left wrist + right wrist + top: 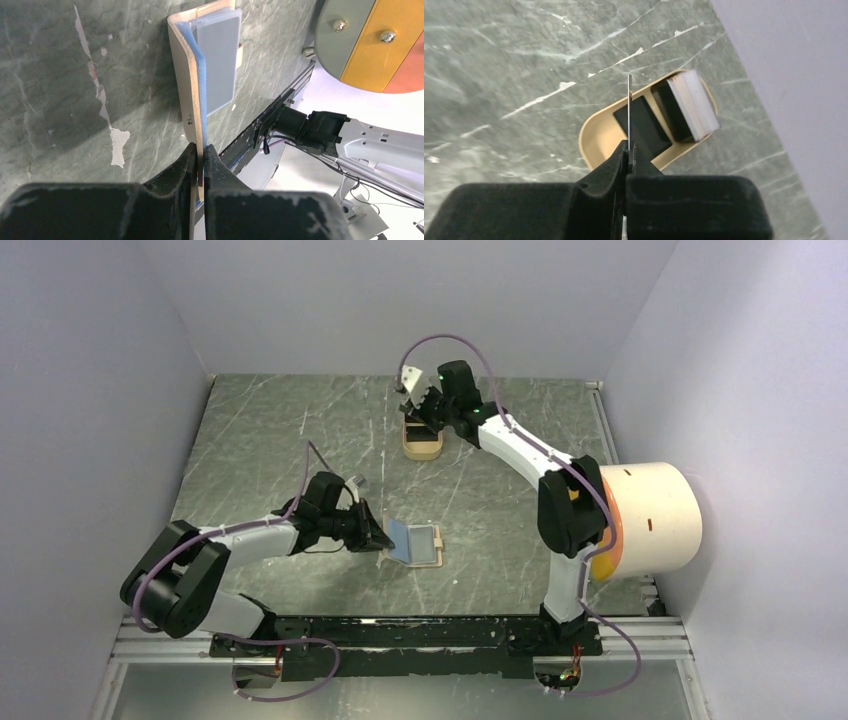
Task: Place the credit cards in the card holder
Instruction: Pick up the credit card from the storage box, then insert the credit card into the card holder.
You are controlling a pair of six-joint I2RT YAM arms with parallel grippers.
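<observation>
The card holder (pixel 417 543) lies open on the table's middle, tan outside and bluish inside. My left gripper (pixel 376 536) is shut on its raised left flap. In the left wrist view the jaws (pixel 202 156) pinch that tan flap (pixel 186 75) edge-on, and a pale grey plastic sleeve lies in the holder. My right gripper (pixel 418 400) is shut on a white credit card (pixel 410 375), held above the tan tray. In the right wrist view the gripper (pixel 629 148) holds the card (pixel 629 107) edge-on.
The oblong tan tray (pixel 422 446) stands at the back centre; in the right wrist view the tray (pixel 596 137) holds black cards (pixel 644 125) and a white stack (pixel 696 102). A large cream and orange cylinder (pixel 650 520) stands right. A black rail (pixel 400 635) runs along the front.
</observation>
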